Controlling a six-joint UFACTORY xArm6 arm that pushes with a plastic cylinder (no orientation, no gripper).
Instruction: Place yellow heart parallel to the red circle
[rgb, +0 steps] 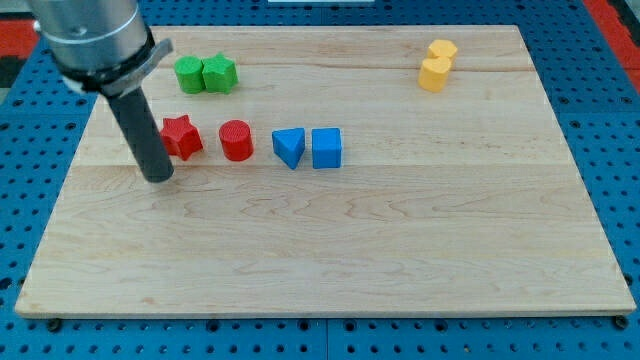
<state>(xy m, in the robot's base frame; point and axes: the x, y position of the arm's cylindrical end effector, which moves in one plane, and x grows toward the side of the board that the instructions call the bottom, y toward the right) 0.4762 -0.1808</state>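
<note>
The red circle (236, 140) stands left of the board's middle. Two yellow blocks sit touching at the view's top right: the lower one (433, 74) looks like the yellow heart, the upper one (442, 50) is a hexagon-like block. My tip (159, 177) rests on the board at the view's left, just below and left of the red star (181, 136), far from the yellow blocks. The rod (140, 125) partly hides the star's left edge.
Two green blocks (190, 74) (219, 73) sit side by side at the top left. A blue triangle (289, 146) and a blue cube (326, 148) stand right of the red circle. The wooden board (350, 260) lies on a blue pegboard.
</note>
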